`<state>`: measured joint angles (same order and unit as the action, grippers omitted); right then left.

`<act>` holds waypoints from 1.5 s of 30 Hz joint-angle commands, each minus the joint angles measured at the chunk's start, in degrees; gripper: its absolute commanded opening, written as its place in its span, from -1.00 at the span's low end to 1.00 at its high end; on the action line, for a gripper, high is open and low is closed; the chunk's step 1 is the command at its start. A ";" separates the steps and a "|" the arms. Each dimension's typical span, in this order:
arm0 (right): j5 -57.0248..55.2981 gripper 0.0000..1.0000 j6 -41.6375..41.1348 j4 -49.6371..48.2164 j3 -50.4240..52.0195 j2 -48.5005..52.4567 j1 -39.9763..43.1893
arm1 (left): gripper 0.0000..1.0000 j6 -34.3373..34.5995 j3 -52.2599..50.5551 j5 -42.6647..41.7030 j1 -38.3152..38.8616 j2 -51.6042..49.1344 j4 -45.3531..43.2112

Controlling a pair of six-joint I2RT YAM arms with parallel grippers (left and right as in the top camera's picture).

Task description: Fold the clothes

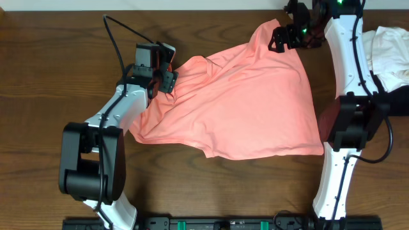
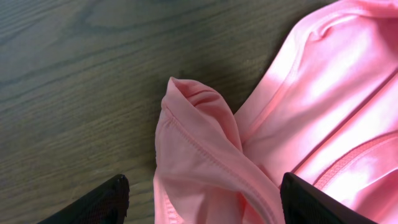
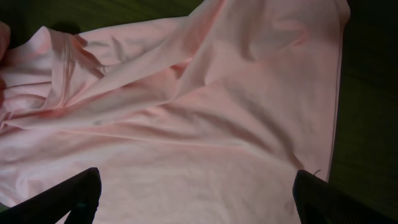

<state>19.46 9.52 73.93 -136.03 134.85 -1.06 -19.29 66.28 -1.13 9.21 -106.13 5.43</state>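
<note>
The salmon-pink shirt [image 1: 243, 102] lies rumpled across the middle of the wooden table [image 1: 57, 57]. My left gripper [image 1: 167, 80] is at its upper left corner. In the left wrist view the left gripper [image 2: 202, 208] is open, and a folded hem of the shirt [image 2: 205, 155] lies between the two dark fingers [image 2: 99, 202] without being pinched. My right gripper [image 1: 281, 38] hovers over the shirt's upper right corner. Seen from the right wrist, the right gripper [image 3: 199, 202] is wide open above smooth pink fabric [image 3: 205, 124], with nothing in it.
White garments [image 1: 390, 54] are piled at the right edge, behind the right arm. Bare wood shows left of the shirt and along the front. A black rail [image 1: 223, 223] runs along the near table edge.
</note>
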 commanded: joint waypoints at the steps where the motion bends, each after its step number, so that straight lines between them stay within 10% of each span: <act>1: 0.48 0.92 0.85 0.07 -0.44 -1.25 -0.09 | 0.55 -1.70 0.37 0.04 -0.11 -1.38 -0.17; 17: 0.48 0.91 0.85 0.07 -0.44 -1.25 -0.09 | 0.25 -1.20 0.37 -4.46 -0.11 -4.96 1.09; 28: 0.48 0.91 0.85 0.24 -0.42 -1.25 -0.09 | -0.88 5.75 0.37 2.51 -0.13 -5.84 -4.39; 41: 0.46 0.91 0.85 0.39 -0.42 -1.22 -0.09 | -0.88 26.10 0.39 26.88 -0.13 -5.62 -14.84; 45: 0.44 0.90 0.85 0.15 -0.37 -1.22 -0.09 | -0.35 27.10 0.39 27.58 -0.20 -5.62 -15.04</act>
<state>19.51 9.52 74.11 -136.03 134.85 -1.06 3.55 66.24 21.30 9.21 -111.48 -9.23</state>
